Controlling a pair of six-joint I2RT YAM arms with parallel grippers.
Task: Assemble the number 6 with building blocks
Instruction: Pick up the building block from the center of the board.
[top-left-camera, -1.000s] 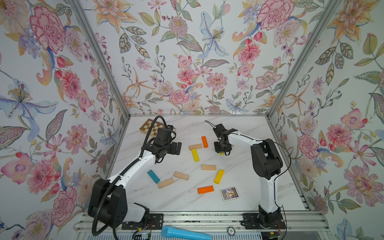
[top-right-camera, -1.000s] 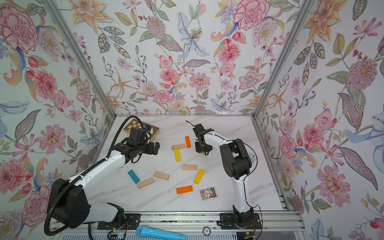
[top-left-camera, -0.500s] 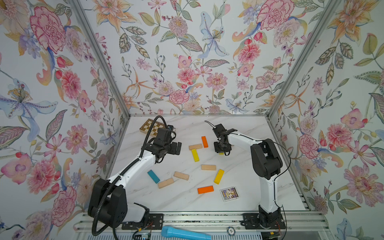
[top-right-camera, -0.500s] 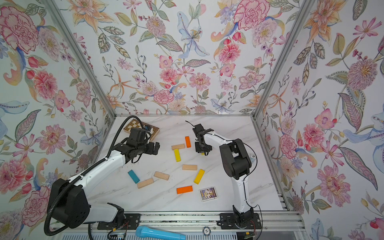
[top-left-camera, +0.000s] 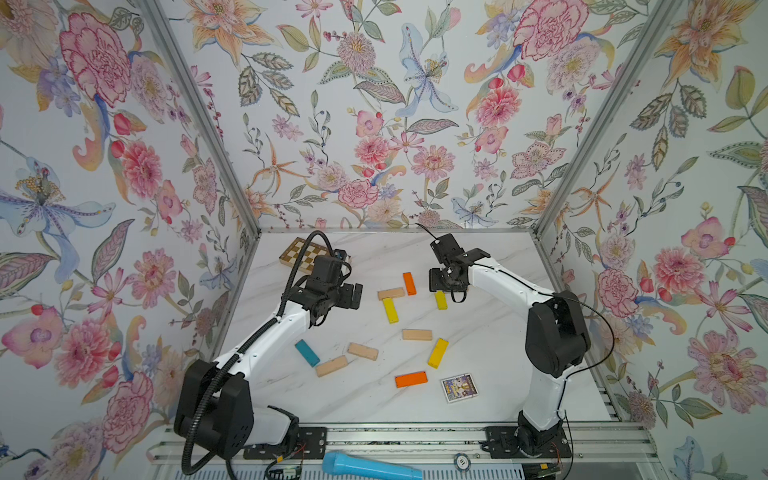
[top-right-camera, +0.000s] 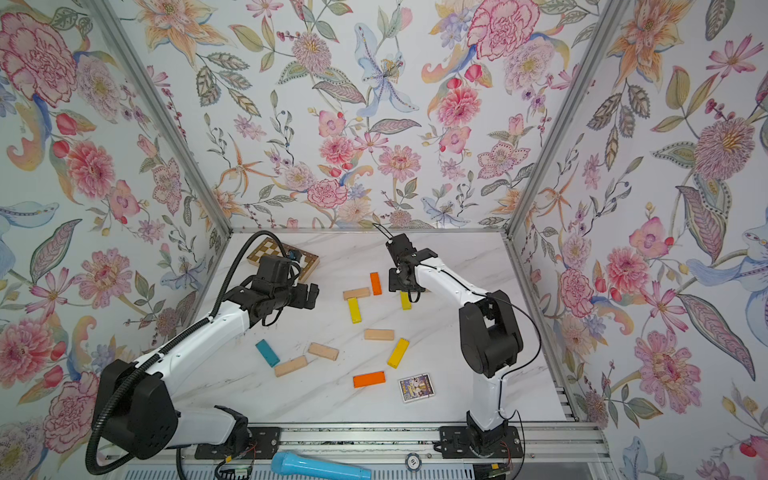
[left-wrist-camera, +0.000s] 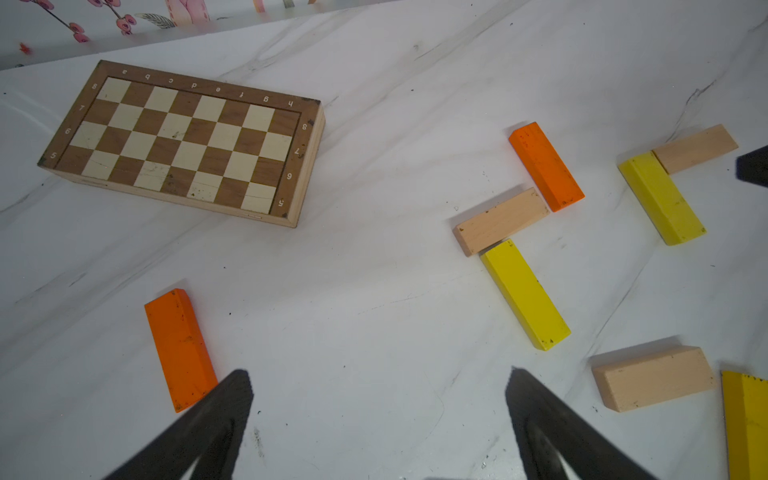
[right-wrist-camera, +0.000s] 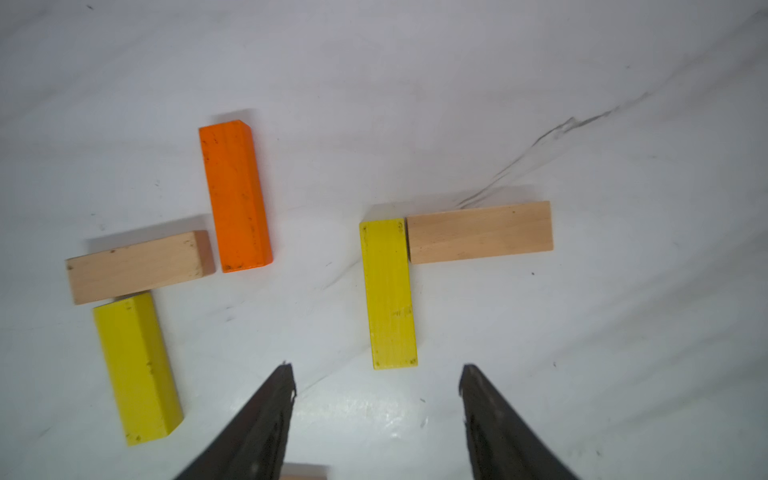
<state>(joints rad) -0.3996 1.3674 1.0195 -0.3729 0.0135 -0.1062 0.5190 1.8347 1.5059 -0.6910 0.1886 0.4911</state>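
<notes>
Building blocks lie flat on the white marble table (top-left-camera: 490, 332). My right gripper (right-wrist-camera: 377, 370) hangs open just above one end of a yellow block (right-wrist-camera: 388, 293), whose far end meets a beige block (right-wrist-camera: 480, 232) in a corner. Beside them an orange block (top-left-camera: 409, 283), a beige block (top-left-camera: 390, 294) and a yellow block (top-left-camera: 390, 310) touch in a zigzag. My left gripper (left-wrist-camera: 378, 374) is wide open over bare table, with an orange block (left-wrist-camera: 178, 345) beside one finger. No finished number 6 shows.
Loose blocks lie nearer the front: beige (top-left-camera: 417, 334), yellow (top-left-camera: 438, 353), two more beige (top-left-camera: 363, 351) (top-left-camera: 331, 366), teal (top-left-camera: 307, 353) and orange (top-left-camera: 411, 379). A picture card (top-left-camera: 458, 387) lies front right. A chequered board (top-left-camera: 299, 255) sits at the back left.
The right gripper's jaws have spread wider over the yellow block, which rests on the table. The right gripper has risen, while the left arm stays in nearly the same place.
</notes>
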